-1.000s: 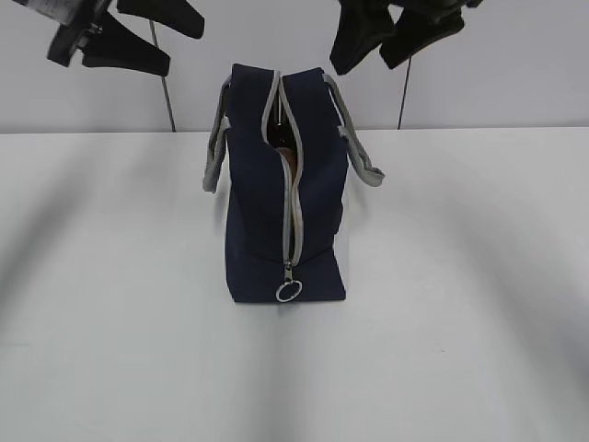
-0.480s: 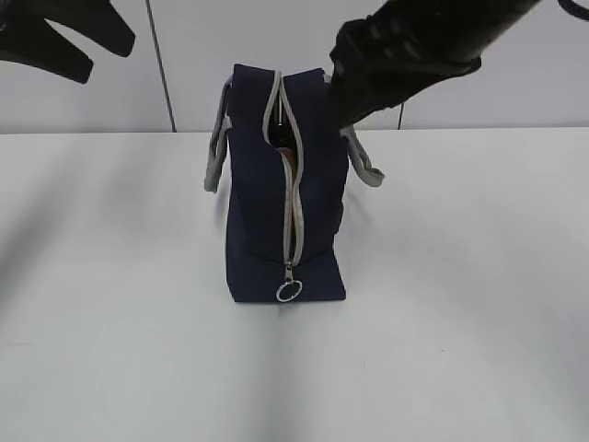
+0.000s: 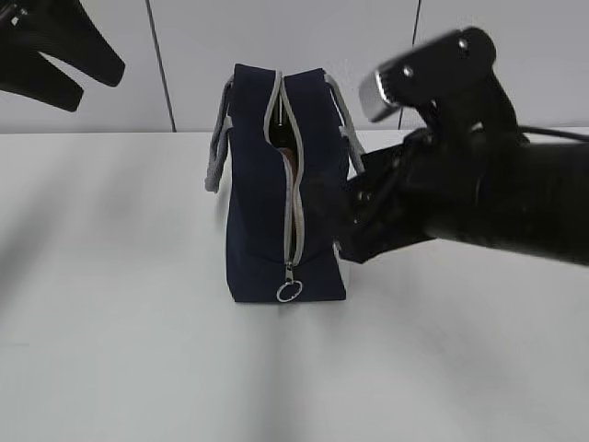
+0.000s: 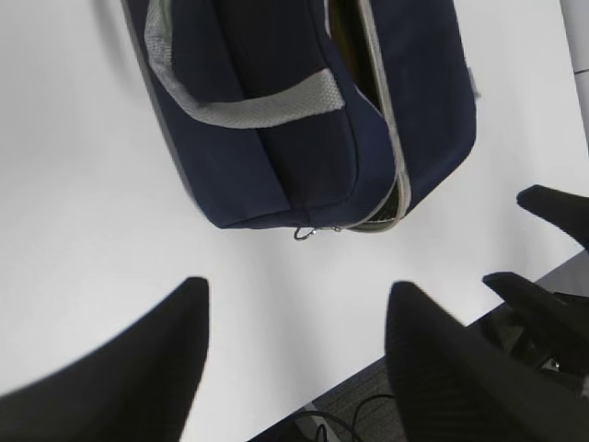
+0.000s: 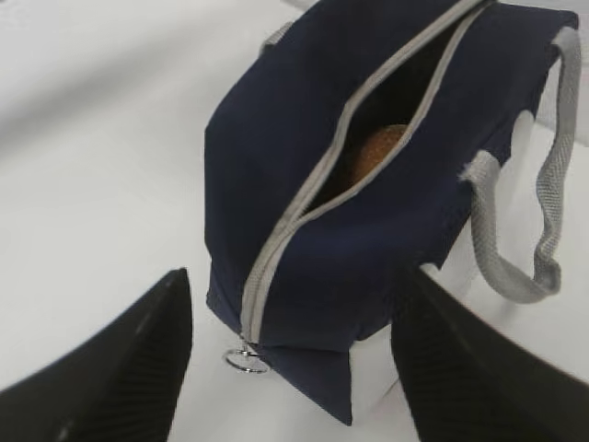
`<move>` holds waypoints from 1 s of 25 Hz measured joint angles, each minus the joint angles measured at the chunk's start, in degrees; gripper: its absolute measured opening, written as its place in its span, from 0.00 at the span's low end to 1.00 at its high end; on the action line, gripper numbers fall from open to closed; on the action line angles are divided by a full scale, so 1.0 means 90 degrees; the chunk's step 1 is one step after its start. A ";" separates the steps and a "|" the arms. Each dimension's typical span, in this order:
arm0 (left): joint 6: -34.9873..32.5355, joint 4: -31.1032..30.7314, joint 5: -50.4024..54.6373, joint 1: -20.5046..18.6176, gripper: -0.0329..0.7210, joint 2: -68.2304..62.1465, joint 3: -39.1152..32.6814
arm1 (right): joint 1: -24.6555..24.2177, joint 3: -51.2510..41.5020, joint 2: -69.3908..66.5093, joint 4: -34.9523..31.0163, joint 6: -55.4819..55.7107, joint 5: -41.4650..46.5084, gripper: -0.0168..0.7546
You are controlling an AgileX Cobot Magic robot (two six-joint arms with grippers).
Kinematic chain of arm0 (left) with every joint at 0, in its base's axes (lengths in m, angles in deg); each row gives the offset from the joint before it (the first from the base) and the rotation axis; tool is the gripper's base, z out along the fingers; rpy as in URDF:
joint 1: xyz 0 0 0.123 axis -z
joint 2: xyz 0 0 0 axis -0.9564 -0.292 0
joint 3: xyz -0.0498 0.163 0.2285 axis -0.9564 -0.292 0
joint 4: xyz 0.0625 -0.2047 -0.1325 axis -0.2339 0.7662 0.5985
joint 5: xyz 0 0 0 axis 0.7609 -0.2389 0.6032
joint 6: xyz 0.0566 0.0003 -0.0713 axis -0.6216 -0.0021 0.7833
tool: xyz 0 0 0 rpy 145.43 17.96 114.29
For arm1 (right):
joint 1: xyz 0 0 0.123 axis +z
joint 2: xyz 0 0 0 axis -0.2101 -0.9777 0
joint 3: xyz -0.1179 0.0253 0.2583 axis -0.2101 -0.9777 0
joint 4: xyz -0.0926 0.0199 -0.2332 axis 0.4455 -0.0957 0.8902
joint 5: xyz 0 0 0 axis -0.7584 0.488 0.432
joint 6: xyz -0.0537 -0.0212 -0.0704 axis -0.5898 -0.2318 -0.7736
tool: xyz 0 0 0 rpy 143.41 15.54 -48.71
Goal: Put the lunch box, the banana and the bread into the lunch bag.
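With both grippers spread and empty, the right gripper (image 5: 290, 359) should pinch the ring (image 5: 245, 358) and zip the bag (image 5: 368, 212) shut over the bread (image 5: 379, 147), near the table's (image 3: 110, 350) middle.

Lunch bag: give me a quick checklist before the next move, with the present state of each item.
1. Lunch bag upright on the table: ok.
2. Zipper open, ring pull at the near end: ok.
3. Bread inside, seen through the opening: ok.
4. Banana and lunch box inside: cannot tell, interior mostly dark.
5. Right gripper jaws open, empty, over the bag's near end: ok.
6. Left gripper jaws open, empty, clear of the bag: ok.
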 joint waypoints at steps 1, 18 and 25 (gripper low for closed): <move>0.0000 -0.0009 -0.0007 0.0000 0.61 0.0000 -0.0004 | 0.0011 -0.0296 -0.0012 0.0000 0.0063 -0.0411 0.67; -0.0008 -0.0088 -0.0007 0.0000 0.60 0.0000 -0.0004 | 0.0011 -0.2065 -0.1377 0.0636 0.1495 -0.3639 0.67; -0.0008 -0.0226 -0.0007 0.0000 0.59 0.0000 -0.0004 | 0.0011 -0.2065 -0.2157 0.1098 0.1841 -0.4469 0.61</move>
